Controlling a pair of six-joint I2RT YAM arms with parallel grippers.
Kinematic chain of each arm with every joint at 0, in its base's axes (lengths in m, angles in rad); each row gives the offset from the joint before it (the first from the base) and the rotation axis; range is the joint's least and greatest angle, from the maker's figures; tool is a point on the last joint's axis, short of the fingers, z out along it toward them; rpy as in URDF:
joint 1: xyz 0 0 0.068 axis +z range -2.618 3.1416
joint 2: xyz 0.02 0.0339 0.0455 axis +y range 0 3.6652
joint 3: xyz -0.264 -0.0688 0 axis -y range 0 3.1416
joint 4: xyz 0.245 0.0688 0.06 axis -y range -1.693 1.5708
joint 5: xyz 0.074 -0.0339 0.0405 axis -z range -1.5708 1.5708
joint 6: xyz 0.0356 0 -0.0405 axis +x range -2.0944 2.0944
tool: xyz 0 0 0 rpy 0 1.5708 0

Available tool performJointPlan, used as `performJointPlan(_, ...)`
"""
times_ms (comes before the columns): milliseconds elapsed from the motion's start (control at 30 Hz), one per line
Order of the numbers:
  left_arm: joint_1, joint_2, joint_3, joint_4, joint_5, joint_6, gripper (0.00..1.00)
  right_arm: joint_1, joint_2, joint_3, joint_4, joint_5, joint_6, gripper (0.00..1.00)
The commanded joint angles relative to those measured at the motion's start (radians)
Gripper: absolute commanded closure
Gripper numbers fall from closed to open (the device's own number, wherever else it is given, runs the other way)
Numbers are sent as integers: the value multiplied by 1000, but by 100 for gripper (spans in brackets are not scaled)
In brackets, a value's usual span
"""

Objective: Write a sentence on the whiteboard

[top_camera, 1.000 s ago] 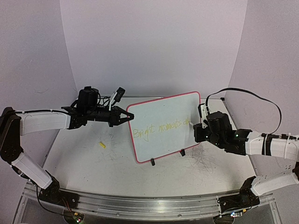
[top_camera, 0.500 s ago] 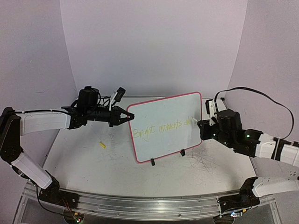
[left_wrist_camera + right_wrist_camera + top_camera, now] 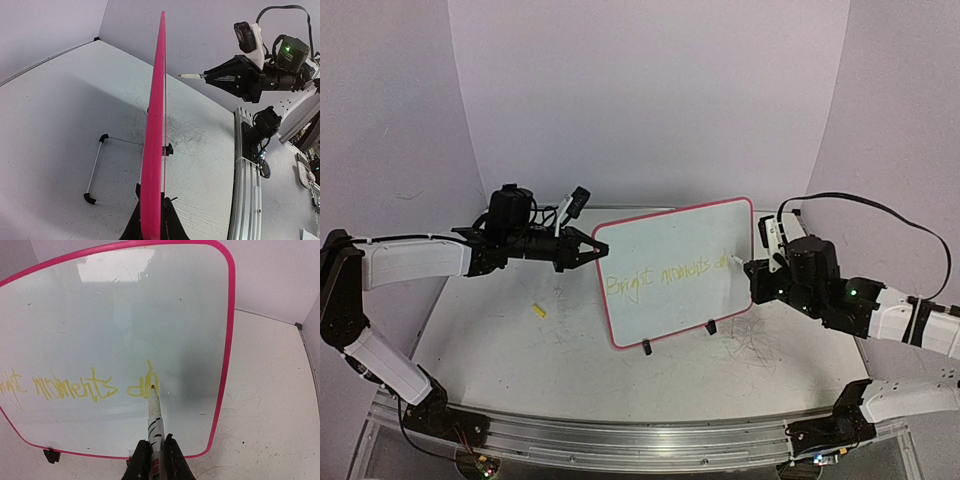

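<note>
Two robot arms reach over the scuffed grey-white table [image 3: 500, 350]. On the left, the left claw [image 3: 595, 248] is clamped tight on the left edge of the flat white whiteboard with the pink-red rim [image 3: 670, 235]. The left wrist view shows that rim from the side, pinched between the two black fingers [image 3: 131, 227].

A small yellow piece [image 3: 538, 311] lies on the table, left of the board and apart from it.

The board stands up near the middle of the table and leans back a little. Its low edge has small black clips [image 3: 646, 347] that sit on the table. Thin yellow handwritten words [image 3: 665, 274] run across the middle of the board. They read "Bright moments ah".

On the right, the right claw [image 3: 750, 272] is closed around a white marker [image 3: 155, 422]. The marker points at the board, and its tip is at the last yellow letter. I cannot tell if the tip touches the board or sits just off it.
</note>
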Motion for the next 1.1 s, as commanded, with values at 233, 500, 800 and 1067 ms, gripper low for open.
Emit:
performJointPlan(233,-2,25,3,-108,-99,137,100,-3,19,-5,8,9,-6,100)
performJointPlan(500,-2,23,0,-109,-100,136,100,-6,39,0,8,14,-10,100)
performJointPlan(800,-2,36,4,-108,-96,137,100,-19,55,-18,67,6,-36,100)
performJointPlan(1067,-2,32,1,-108,-91,137,100,-20,86,-9,105,42,-34,100)
